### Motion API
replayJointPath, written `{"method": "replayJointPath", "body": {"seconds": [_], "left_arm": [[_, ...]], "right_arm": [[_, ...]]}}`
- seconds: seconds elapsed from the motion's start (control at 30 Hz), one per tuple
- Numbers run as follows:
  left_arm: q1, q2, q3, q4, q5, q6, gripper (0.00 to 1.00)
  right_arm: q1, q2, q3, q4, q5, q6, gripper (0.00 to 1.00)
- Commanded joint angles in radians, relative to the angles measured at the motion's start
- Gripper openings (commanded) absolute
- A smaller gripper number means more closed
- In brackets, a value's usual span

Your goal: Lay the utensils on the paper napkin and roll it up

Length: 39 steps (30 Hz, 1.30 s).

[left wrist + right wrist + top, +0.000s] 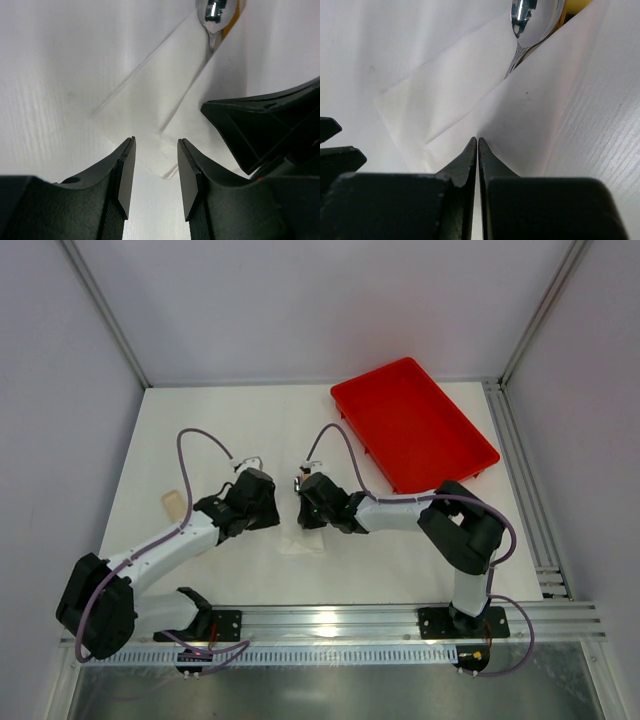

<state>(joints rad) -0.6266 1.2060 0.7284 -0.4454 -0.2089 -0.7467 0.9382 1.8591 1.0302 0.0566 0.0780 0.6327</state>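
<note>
Matt paper napkin, glossy metal utensil

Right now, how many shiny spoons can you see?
1. The spoon peeks out from under a folded flap of the paper napkin; more may be hidden inside.

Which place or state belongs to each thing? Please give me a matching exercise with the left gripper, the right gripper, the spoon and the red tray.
Things:
1. left gripper
2. right gripper
3. spoon
4. tray

Places or states:
A. at the far right of the table
B. open
C. shut
D. head sticking out from under a fold of the napkin

Pairs: 1-B, 2-C, 3-D, 4-A
</note>
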Motion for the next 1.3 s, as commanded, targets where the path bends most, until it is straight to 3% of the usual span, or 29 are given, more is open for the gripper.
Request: {"method": "replayJointPath", "body": {"seconds": [0.0,0.7,1.27], "left_arm": [[0.031,-0.002,-0.012,-0.042,-0.046,0.01,0.44],[0.097,0.144,-0.089,0.068,0.078,-0.014,0.46],[0.096,0.004,-0.199,0.25,0.256,-0.109,0.43]], "right_arm": [[0.008,0.006,-0.021,-0.028,0.052,-0.022,0.04],[0.011,0.011,-0.016,-0.02,0.049,-0.013,0.04],[0.011,0.003,-0.03,-0.014,0.049,-0.005,0.04]]}}
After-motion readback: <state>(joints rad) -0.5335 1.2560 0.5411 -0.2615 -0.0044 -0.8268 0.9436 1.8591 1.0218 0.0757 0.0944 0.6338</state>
